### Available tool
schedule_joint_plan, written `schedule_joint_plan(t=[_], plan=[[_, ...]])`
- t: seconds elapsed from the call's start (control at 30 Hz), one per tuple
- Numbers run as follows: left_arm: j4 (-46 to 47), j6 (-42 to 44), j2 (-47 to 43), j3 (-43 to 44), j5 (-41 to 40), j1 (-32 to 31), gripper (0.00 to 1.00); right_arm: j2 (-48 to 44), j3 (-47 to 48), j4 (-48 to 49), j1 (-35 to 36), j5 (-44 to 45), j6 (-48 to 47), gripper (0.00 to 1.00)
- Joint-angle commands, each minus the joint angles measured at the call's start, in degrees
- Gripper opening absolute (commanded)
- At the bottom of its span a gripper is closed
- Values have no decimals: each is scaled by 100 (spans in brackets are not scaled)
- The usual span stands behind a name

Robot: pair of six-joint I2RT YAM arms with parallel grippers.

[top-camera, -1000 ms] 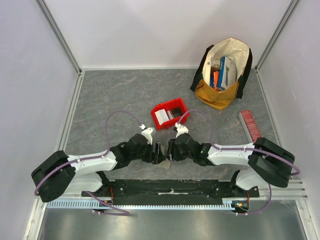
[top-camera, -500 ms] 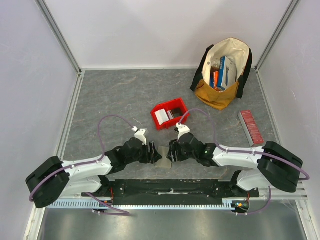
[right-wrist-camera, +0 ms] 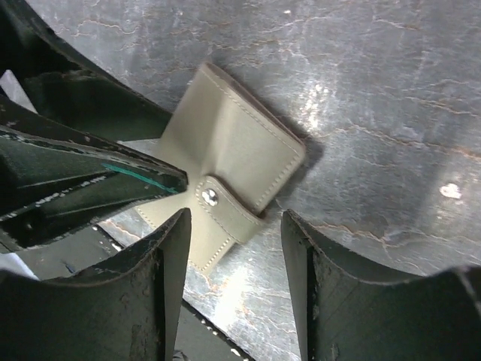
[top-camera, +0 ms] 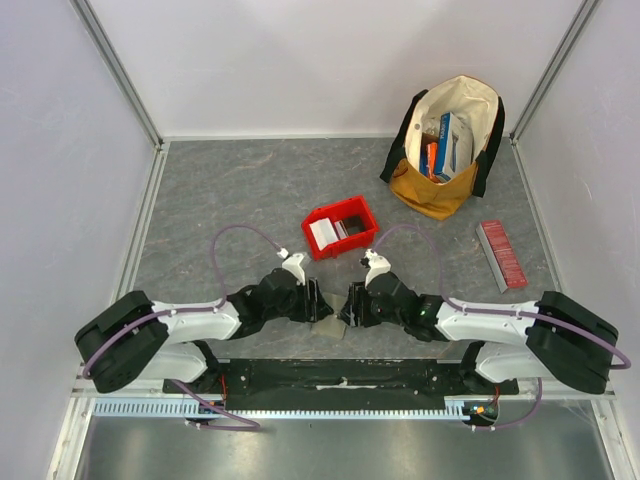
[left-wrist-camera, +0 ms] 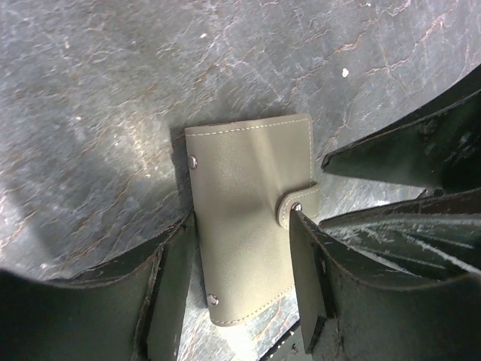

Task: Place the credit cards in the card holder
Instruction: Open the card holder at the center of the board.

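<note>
Left wrist: card holder (left-wrist-camera: 244,173) snapped shut on counter (left-wrist-camera: 113,90), left tool (left-wrist-camera: 242,226) and right tool (right-wrist-camera: 237,222) open astride it; opening and filling likely both remain.

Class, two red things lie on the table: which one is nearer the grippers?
The open-topped red bin, just beyond the left gripper and right gripper; the long ribbed red box lies off by the right wall.

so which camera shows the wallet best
Left wrist: the wallet lies closed and almost whole, tab snapped, between the left fingers. Right wrist shows it angled, one side covered. From the top it is only a small patch between the arms.
</note>
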Motion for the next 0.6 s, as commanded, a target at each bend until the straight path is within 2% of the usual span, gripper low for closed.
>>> schedule_joint_plan(t=[0.0,0.1,0.2,0.37,0.5,0.57], plan=[[-403,274,404,169,198,22,60,238,32,600,6,-415,136,57],[-421,353,588,301,303,31,56,362,-179,882,6,-460,461,56],[-403,336,747,345,339,48,58,380,-486,1057,15,-451,874,56],[-34,160,835,134,435,57,45,406,-856,1365,15,-170,1323,57],[176,55,923,47,506,57,43,520,-935,1778,15,-249,1279,35],[343,20,897,-33,541,48,43,564,-997,2111,15,-302,1244,29]])
